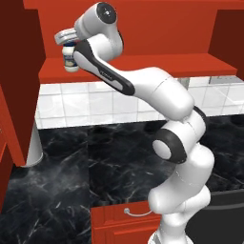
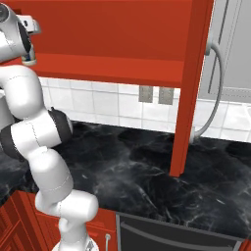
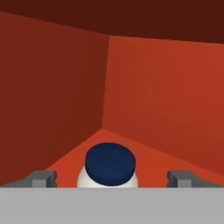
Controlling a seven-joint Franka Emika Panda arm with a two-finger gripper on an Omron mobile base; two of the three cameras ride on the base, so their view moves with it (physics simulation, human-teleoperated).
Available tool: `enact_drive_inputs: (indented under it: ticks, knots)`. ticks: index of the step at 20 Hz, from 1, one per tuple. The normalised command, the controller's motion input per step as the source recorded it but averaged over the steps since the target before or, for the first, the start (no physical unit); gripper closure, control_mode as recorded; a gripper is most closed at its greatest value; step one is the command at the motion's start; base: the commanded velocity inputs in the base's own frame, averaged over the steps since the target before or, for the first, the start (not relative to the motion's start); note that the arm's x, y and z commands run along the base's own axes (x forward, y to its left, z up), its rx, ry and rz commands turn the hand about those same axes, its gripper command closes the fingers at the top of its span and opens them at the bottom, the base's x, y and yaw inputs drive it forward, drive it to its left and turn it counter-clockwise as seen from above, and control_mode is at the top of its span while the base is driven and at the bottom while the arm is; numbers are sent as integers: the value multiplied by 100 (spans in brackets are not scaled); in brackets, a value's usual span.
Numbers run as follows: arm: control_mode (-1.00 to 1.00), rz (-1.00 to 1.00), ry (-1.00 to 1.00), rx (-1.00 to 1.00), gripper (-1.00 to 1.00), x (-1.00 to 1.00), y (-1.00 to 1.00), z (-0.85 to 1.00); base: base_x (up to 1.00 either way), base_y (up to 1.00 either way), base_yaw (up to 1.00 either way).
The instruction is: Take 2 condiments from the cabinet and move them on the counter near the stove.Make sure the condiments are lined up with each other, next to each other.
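The jar (image 1: 71, 59) stands on the cabinet (image 1: 143, 71) shelf, near its left end. My gripper (image 3: 111, 178) sits just above it, one finger (image 3: 41, 178) to each side (apart from it). The counter (image 1: 71, 162) lies below the cabinet.

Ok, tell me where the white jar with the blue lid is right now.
The white jar stands on the cabinet shelf at the upper left of the left base view, just under the gripper; in the hand view it sits between the open jaws.
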Motion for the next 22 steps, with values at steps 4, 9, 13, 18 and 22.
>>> enact_drive_inputs:
  ticks: [4,9,13,18,22]
  knots:
    - [-100,0,2,0,-100,11,6,0,0,0,0]
    - [-100,0,2,0,-100,9,1,-1,0,0,0]
    - [-100,0,1,0,-100,7,8,-8,0,0,0]
    - [-100,0,0,0,-100,4,13,-13,0,0,0]
    - [-100,0,0,0,-100,3,2,-10,0,0,0]
